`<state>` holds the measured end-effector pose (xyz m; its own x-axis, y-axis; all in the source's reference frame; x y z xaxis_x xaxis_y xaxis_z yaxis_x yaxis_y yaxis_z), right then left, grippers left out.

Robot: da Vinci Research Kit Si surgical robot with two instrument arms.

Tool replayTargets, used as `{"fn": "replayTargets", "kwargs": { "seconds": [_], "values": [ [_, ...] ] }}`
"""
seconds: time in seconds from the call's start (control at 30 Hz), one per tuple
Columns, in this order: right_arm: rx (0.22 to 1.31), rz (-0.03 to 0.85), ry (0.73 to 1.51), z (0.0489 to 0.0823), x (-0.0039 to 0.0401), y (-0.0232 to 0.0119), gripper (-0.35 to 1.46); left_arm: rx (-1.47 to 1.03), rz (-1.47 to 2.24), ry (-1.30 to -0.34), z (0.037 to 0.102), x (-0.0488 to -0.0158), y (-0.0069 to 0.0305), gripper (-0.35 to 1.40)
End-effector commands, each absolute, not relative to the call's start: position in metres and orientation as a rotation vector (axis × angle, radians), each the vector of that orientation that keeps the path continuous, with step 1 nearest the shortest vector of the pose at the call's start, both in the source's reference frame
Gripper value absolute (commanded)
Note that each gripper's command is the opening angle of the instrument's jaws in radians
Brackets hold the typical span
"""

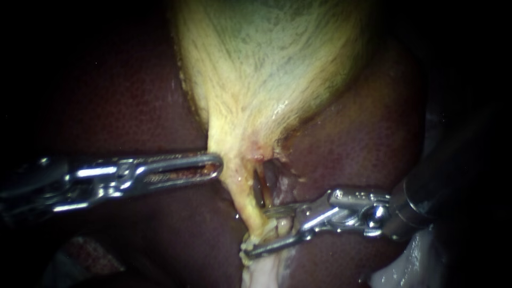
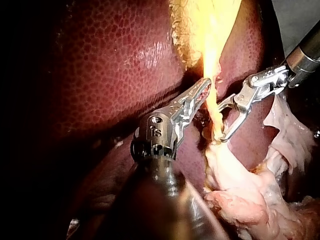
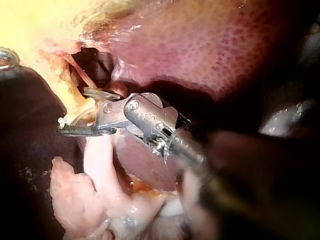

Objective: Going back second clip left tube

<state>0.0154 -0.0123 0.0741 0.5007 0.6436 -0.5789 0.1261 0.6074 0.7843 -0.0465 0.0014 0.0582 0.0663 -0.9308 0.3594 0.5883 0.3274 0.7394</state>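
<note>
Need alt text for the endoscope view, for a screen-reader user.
My right instrument comes in from the right, its jaws open around a pale tube just below the neck of the yellow gallbladder. My left instrument reaches in from the left, its tip against that neck. Dark red liver lies around both.

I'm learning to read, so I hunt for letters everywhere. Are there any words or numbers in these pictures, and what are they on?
Only the letters "is" can be read.
Left instrument: the letters "is" on its metal wrist.
Right instrument: tiny marks on its metal wrist, too small and blurred to read.
Liver and gallbladder: no writing.
</note>
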Motion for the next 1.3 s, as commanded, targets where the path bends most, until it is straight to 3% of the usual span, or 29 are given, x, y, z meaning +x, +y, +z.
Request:
{"fn": "replayTargets", "kwargs": {
  "seconds": [0.03, 0.3, 0.63, 0.83, 1.3],
  "values": [
    [0.881, 0.36, 1.026, 0.0743, 0.0159, -0.0126, 0.53, 0.458, -1.208, -0.926, 0.0582, -0.0465, 0.0014, -0.35],
    [0.836, 0.301, 1.045, 0.0761, 0.0174, -0.014, 0.56, 0.458, -1.209, -0.926, 0.0582, -0.0465, 0.0014, -0.35],
    [0.643, 0.0, 1.144, 0.0765, 0.0169, -0.013, 0.6, 0.458, -1.208, -0.926, 0.0581, -0.0464, 0.0013, -0.35],
    [0.58, -0.105, 1.176, 0.0754, 0.0158, -0.0121, 0.6, 0.458, -1.208, -0.926, 0.0581, -0.0463, 0.0013, -0.35],
    [0.56, -0.18, 1.191, 0.0756, 0.0179, -0.014, 0.6, 0.457, -1.209, -0.926, 0.0582, -0.0466, 0.0014, -0.35]
  ]
}}
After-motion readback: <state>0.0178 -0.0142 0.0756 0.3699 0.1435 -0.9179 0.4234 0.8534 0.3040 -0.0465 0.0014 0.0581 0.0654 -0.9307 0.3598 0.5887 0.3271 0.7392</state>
